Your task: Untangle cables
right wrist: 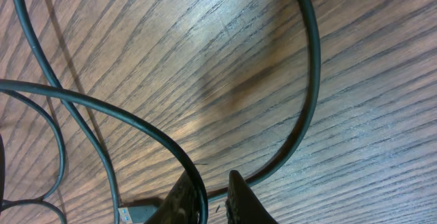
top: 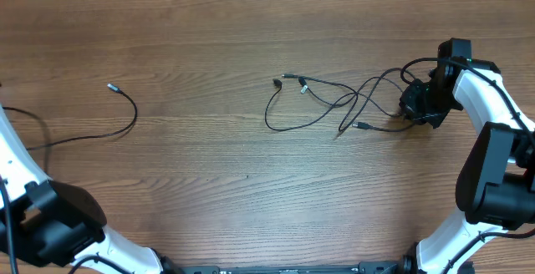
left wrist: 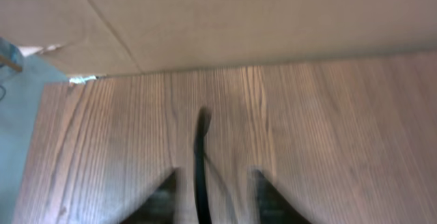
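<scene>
On brown wood-grain table (top: 251, 23): thin black cords (top: 334, 98), silver-tipped, tangled; right gripper (right wrist: 208, 186) clamped on one strand. Left gripper (left wrist: 215, 190) fingers apart, well above separate black cord (left wrist: 200, 149).

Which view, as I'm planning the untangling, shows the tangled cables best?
Overhead: it shows the tangled cables whole, plugs included. The right wrist sees only a few close loops; the left wrist sees just one separate, blurred cord.
</scene>
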